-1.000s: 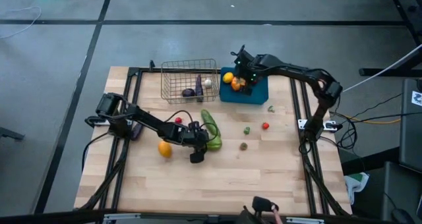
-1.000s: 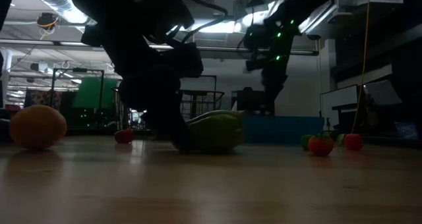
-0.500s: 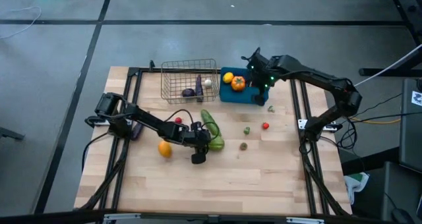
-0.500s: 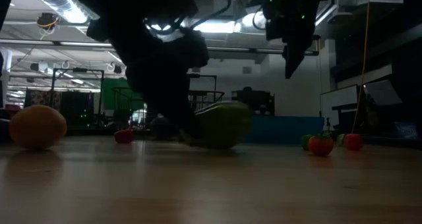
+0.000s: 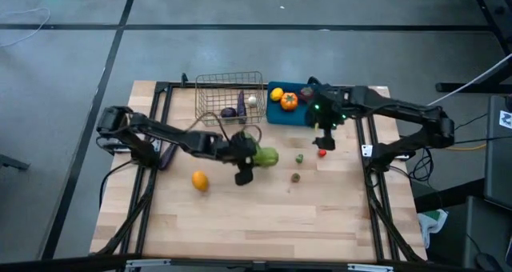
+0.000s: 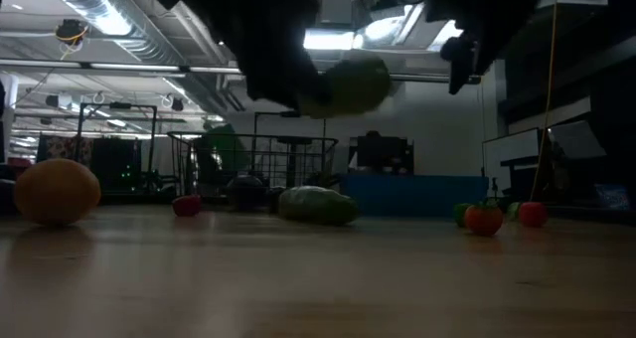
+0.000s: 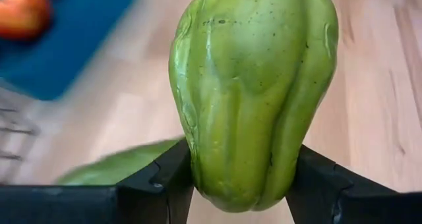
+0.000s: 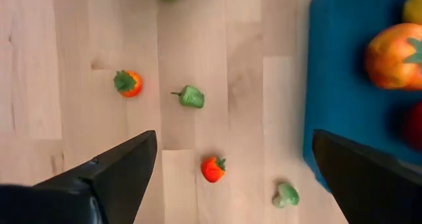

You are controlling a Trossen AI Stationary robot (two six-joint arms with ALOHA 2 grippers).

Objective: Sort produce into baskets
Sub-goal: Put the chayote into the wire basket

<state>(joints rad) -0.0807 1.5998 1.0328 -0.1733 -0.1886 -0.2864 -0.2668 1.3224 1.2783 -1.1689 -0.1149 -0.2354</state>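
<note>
Left end effector (image 5: 250, 162) clamped on green pepper (image 7: 254, 92), lifted off bench (image 5: 240, 216) — cucumber (image 6: 318, 205) lies below. Right end effector (image 5: 324, 136) spread open, empty — red berry (image 8: 212, 168) beneath, blue bin (image 5: 294, 114) beside.

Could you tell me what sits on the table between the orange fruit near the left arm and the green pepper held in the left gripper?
Nothing. In the high view, the wood between the orange fruit and the green pepper in the left gripper is bare; the cucumber lies behind.
</note>
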